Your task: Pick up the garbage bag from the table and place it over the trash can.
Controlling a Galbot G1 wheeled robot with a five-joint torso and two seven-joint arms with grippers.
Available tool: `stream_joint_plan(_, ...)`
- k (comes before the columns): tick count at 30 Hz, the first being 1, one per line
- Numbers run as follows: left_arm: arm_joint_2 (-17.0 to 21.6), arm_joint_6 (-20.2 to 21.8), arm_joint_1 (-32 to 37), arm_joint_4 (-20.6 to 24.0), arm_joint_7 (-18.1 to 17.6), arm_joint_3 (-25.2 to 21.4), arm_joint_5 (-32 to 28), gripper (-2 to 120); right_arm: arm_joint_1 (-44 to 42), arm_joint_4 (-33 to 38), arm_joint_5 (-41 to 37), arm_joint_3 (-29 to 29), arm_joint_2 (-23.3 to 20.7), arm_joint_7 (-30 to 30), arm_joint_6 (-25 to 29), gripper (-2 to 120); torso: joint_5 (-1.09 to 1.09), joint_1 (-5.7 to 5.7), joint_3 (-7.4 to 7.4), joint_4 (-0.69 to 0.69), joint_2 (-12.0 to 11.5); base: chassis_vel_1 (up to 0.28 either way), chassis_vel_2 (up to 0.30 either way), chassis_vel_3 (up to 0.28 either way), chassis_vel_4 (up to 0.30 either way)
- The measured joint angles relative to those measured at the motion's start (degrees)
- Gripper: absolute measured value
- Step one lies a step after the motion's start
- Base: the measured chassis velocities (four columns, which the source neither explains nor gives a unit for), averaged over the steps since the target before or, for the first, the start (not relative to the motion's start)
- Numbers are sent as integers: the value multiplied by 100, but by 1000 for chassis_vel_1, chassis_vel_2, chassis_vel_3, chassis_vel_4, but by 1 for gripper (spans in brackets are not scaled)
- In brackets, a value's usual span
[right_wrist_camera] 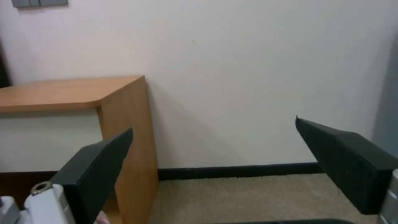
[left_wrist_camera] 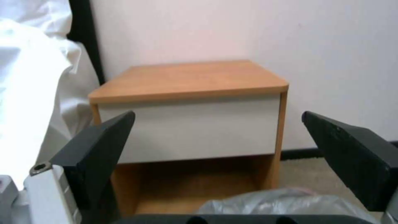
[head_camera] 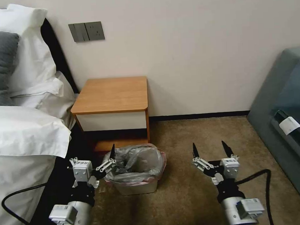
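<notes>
The garbage bag is spread open over the trash can. Its pinkish edge is folded down around the rim, and the can stands on the carpet in front of the table. The table's wooden top is bare. My left gripper is open just left of the can, one finger close beside the bag's rim; I cannot tell if it touches. The left wrist view shows that gripper holding nothing, facing the table, with the bag below. My right gripper hangs open over carpet to the can's right. In its own wrist view the right gripper faces the wall beside the table.
A bed with white linen and pillows borders the left side, close to my left arm. A grey upholstered seat stands at the right. Open carpet lies between the table and the seat. A black cable trails from my right arm.
</notes>
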State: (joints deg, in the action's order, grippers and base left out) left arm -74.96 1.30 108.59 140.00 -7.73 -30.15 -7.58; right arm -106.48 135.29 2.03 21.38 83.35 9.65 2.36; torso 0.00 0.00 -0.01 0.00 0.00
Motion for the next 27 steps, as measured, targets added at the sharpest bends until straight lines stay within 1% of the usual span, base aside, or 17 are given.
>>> stream_joint_plan(1, 0, 0, 0, 0, 0, 0, 0, 100, 0, 0, 0, 0, 0, 0, 0, 100, 0, 0, 0, 0, 0, 0, 0, 0, 0)
stream_joint_plan(4, -34, 253, 142, 151, -32, -5, 16, 100, -11, 34, -139, 1, -6, -16, 36, 100, 0, 0, 0, 0, 0, 0, 0, 0, 0)
stream_joint_plan(6, -43, 281, 171, 179, -16, -14, 10, 100, -4, 41, -215, 7, -12, -35, 36, 100, 1, 0, 0, 1, 0, 0, 0, 0, 0)
stream_joint_plan(9, -98, 277, 263, 230, 212, -87, -137, 100, 16, 41, -422, 89, -52, -123, 51, 100, 1, 0, 0, 0, 0, 0, 0, 0, 0)
stream_joint_plan(10, -132, 231, 287, 232, 297, -121, -178, 100, 17, 39, -466, 110, -67, -134, 58, 100, 1, 0, 0, 0, 0, 0, 0, 0, 0)
stream_joint_plan(11, -132, 231, 287, 232, 297, -121, -178, 100, 17, 39, -466, 110, -67, -134, 58, 100, 1, 0, 0, 0, 0, 0, 0, 0, 0)
stream_joint_plan(13, -250, 114, 339, 244, 413, -188, -252, 100, 17, 16, -543, 173, -88, -151, 84, 100, 0, 0, 0, 0, 0, 0, 0, 0, 0)
stream_joint_plan(15, -373, 26, 410, 266, 477, -254, -312, 100, 17, -5, -597, 239, -99, -180, 109, 100, 1, 0, 0, 0, 0, 0, 0, 0, 0)
stream_joint_plan(16, -373, 26, 410, 266, 477, -254, -312, 100, 17, -5, -597, 239, -99, -180, 109, 100, 1, 0, 0, 0, 0, 0, 0, 0, 0)
stream_joint_plan(19, -494, -212, 452, 211, 548, -490, -362, 100, 13, -23, -663, 303, -132, -200, 144, 100, 0, 0, 0, 1, 0, 0, 0, 0, 0)
stream_joint_plan(20, -494, -212, 452, 211, 548, -490, -362, 100, 13, -23, -663, 303, -132, -200, 144, 100, 0, 0, 0, 1, 0, 0, 0, 0, 0)
stream_joint_plan(23, -609, -365, 421, 135, 589, -829, -440, 100, 3, -73, -688, 370, -154, -240, 220, 100, 0, 0, 1, 0, 0, 0, 0, 0, 0)
stream_joint_plan(25, -690, -523, 412, 77, 686, -1012, -276, 100, -13, -99, -691, 387, -156, -265, 251, 100, 0, 0, 1, 0, 0, 0, 0, 0, 0)
stream_joint_plan(27, -721, -577, 415, 60, 715, -1051, -196, 100, -15, -108, -687, 390, -152, -268, 267, 100, 0, 0, 0, 0, 0, 0, 0, 0, 0)
